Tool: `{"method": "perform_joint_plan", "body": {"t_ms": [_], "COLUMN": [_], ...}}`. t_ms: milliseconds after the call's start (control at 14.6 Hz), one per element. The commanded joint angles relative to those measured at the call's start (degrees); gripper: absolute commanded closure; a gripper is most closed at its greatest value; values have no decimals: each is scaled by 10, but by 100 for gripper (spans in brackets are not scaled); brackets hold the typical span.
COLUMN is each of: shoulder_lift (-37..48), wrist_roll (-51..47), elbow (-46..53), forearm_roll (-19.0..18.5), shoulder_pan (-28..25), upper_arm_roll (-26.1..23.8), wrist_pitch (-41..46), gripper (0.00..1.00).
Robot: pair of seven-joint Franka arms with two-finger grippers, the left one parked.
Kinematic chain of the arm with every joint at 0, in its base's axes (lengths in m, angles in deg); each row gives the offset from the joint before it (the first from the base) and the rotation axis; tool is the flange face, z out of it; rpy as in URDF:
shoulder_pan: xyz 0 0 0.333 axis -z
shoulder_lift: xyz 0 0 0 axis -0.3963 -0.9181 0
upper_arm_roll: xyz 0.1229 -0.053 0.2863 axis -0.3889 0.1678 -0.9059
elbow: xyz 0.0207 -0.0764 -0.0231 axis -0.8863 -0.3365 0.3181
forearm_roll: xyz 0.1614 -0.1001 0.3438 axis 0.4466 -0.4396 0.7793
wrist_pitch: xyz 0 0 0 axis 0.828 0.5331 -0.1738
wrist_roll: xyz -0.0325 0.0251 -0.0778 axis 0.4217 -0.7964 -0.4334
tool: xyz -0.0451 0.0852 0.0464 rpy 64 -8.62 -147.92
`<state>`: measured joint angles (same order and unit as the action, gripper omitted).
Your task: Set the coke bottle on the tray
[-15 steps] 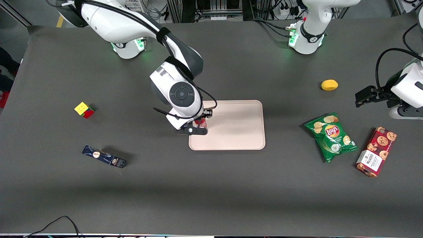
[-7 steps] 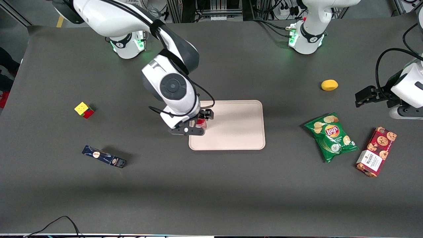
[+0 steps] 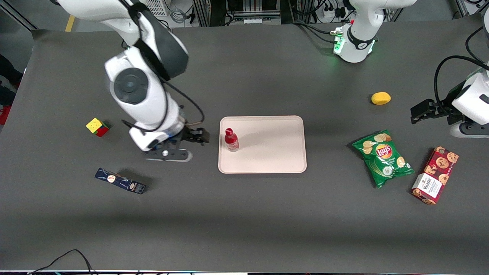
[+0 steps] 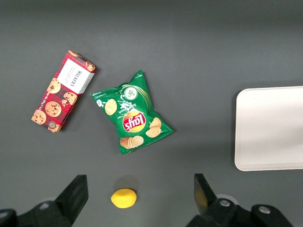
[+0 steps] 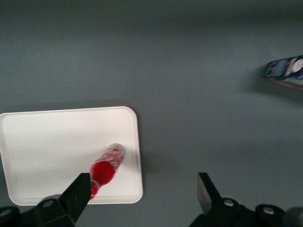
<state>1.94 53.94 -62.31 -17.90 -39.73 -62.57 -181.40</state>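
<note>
The coke bottle (image 3: 231, 140), small and red with a red cap, stands upright on the pale pink-beige tray (image 3: 275, 152), close to the tray edge nearest the working arm. It also shows in the right wrist view (image 5: 106, 167) on the tray (image 5: 47, 151). My gripper (image 3: 193, 138) is open and empty, raised above the bare table beside the tray, toward the working arm's end. In the right wrist view the gripper (image 5: 142, 196) holds nothing between its wide-apart fingers (image 5: 206, 191).
A dark blue box (image 3: 120, 181) lies nearer the front camera than the gripper; it also shows in the right wrist view (image 5: 286, 72). A puzzle cube (image 3: 97, 126) sits toward the working arm's end. A chips bag (image 3: 382, 157), a cookie box (image 3: 434, 175) and a lemon (image 3: 381, 98) lie toward the parked arm's end.
The gripper has let go of the coke bottle, opened, risen and moved away from the tray toward the working arm's end. The bottle stays standing on the tray.
</note>
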Motion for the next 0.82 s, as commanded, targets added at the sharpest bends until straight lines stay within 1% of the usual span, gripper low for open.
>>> {"method": "perform_joint_plan", "body": {"t_ms": [0,205,273,547,752], "shoulder_lift": [103,178,198,269,313], "wrist_roll": [133,248,264,275,288], "elbow": [-94,-181,-204,-266,-293], "forearm_roll": [51,95,97,92,89], "shoulder_pan": [0,1,1,6,13], "upper_arm_roll": [88,179,201,260,286], "wrist_pitch": [-6,-13,-13,-5,7], "gripper": [0,0,0,0,0]}}
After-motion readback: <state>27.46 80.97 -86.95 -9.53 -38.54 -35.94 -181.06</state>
